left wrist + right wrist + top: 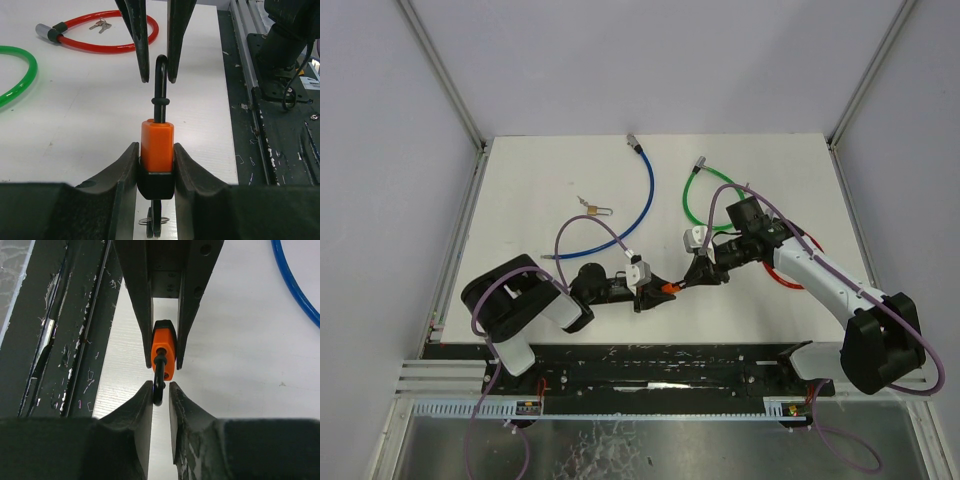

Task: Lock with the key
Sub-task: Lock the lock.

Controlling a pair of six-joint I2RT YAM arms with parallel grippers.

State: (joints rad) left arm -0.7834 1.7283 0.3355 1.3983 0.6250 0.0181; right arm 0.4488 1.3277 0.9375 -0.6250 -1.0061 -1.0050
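My left gripper (pixel 156 148) is shut on the body of an orange and black padlock (pixel 157 144), held well above the white table. A black key (pixel 156 220) with a wire ring sticks out of the padlock's base toward the left wrist camera. The black shackle (pixel 161 75) points away from it, between the fingers of my right gripper (pixel 158 79). In the right wrist view the shackle (pixel 159 382) lies against one finger of the right gripper (pixel 160 386) with a gap to the other, so it is open. From above, both grippers (pixel 650 295) (pixel 688 280) meet at the padlock (pixel 669 289).
A red cable lock (pixel 110 30) with keys lies behind the right arm. A green cable (pixel 695 200) and a blue cable (pixel 640 200) lie mid-table, and a small brass padlock (pixel 592 209) sits at the left. The black rail (pixel 650 365) runs along the near edge.
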